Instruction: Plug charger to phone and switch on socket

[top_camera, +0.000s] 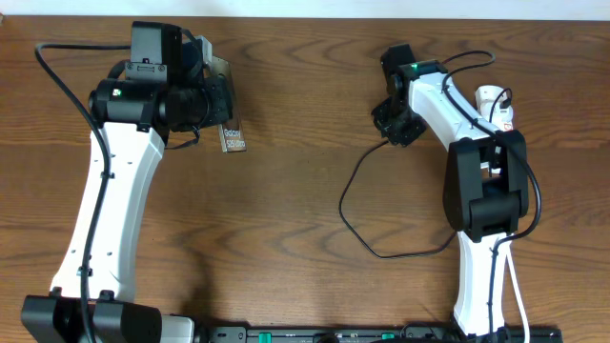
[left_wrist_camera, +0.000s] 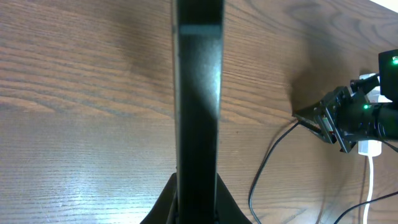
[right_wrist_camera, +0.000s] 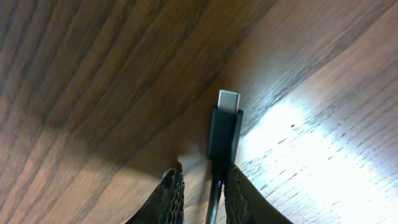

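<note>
Counting one phone [left_wrist_camera: 198,93] clamped in our left claw [left_wrist_camera: 196,200] at ten o'clock, one charger [right_wrist_camera: 224,127] between our right claw's open fingers at two o'clock

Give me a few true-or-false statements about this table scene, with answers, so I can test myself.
1. The left gripper holds the phone. True.
2. The charger connector is plugged into the phone. False: it sits between the right gripper's open fingers, well apart from the phone.
3. The connector's metal tip pokes out beyond the right gripper's fingers. True.
4. The power strip lies beside the left arm. False: it lies by the right arm, partly hidden under it.
</note>
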Robot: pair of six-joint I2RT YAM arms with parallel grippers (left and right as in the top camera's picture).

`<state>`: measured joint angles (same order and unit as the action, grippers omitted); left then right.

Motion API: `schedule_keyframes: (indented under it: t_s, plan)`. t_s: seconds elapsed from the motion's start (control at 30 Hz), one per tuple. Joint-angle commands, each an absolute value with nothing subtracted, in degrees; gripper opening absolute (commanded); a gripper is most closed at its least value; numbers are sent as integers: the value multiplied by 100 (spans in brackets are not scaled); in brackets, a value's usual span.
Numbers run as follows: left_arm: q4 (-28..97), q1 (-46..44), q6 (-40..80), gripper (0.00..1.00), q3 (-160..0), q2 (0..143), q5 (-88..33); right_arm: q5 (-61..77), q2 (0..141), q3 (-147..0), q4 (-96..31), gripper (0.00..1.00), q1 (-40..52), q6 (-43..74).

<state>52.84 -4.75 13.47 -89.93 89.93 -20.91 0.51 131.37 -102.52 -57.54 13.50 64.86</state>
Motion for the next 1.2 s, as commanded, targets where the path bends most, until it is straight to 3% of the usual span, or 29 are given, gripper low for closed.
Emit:
schedule_keyframes:
  t_s: [0.0, 1.17]
  plan:
    - [5242, -469, 1291, 7, -9032, 8875, -2189, 169, 13388, -10219, -5741, 21, 1479, 6399]
    - [5240, -469, 1291, 7, -9032, 8875, -2189, 215, 13388, -10219, -5811, 23, 2200, 5990]
